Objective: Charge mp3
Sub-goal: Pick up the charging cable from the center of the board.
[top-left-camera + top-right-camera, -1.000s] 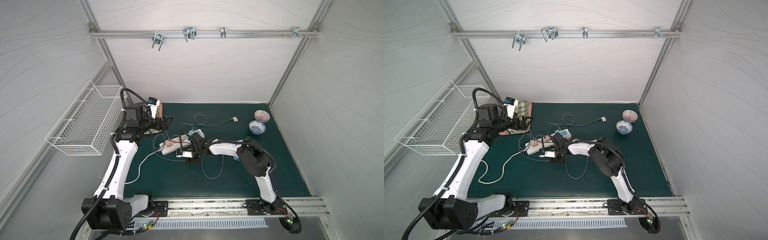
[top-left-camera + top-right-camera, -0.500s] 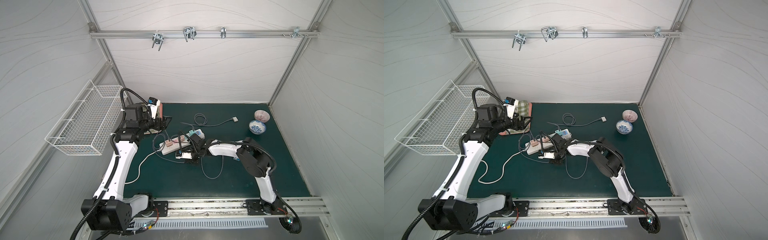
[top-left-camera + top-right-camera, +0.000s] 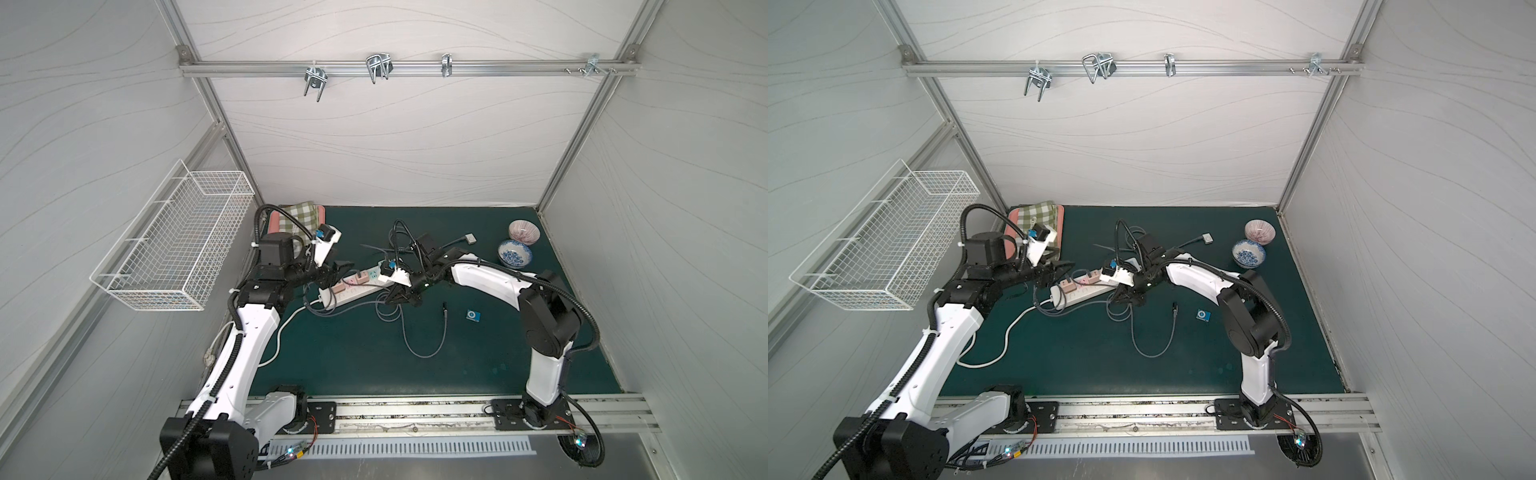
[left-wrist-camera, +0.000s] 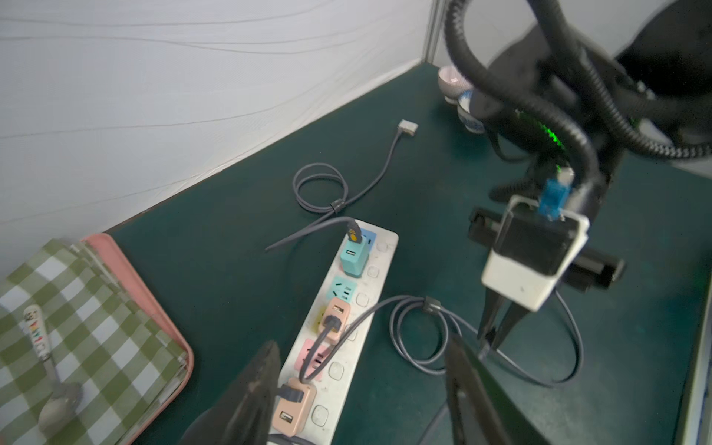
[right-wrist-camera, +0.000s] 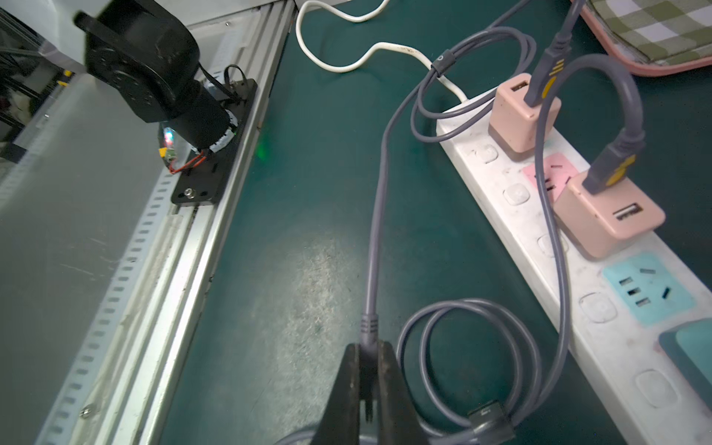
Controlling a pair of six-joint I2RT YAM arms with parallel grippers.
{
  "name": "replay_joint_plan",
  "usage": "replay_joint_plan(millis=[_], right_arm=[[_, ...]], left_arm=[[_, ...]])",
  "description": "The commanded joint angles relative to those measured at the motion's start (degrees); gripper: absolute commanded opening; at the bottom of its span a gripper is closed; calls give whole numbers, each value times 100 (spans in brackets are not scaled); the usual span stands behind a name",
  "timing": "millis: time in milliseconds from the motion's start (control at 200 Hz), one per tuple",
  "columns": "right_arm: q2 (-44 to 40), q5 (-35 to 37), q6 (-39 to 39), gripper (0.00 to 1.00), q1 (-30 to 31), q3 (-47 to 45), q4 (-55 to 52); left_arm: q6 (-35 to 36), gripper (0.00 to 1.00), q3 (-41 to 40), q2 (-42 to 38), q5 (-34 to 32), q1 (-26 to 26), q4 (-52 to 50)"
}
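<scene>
And the right jaws are clamped on the grey cable plug (image 5: 370, 324), just right of the power strip (image 4: 383, 240); left jaws stand apart over its left end. Blue mp3 player (image 3: 473, 315) lies on the table (image 3: 478, 365), farther right.

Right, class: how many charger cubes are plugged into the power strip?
3 on the power strip: teal cube at the end nearer the bowls, middle pink cube, and last pink cube at the cord end. None looks hidden.

Small blue square mp3 player (image 3: 473, 315), flat on the green mat (image 3: 353, 365), right of the middle, thin grey charging cable (image 5: 379, 200) apart to its left, tip pinched
</scene>
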Motion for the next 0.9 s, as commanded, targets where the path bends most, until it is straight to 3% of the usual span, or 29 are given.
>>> replay_joint_plan(millis=[0, 135, 315, 665, 895], right_arm=[[-228, -688, -76, 0, -85, 34, -656], [-332, -796, -98, 0, -263, 122, -915], [-477, -929, -169, 0, -503, 212, -1139], [-614, -964, -319, 0, -515, 308, -1491], [-643, -1050, -373, 0, -515, 304, -1575]], left_arm=[[1044, 57, -419, -283, -142, -744, 11], [975, 57, -958, -431, -195, -1186, 639], [1100, 52, -964, 116, -274, -1676, 752], [1034, 51, -980, 647, -284, -2025, 1185], [961, 38, -1037, 731, -302, -2087, 1494]])
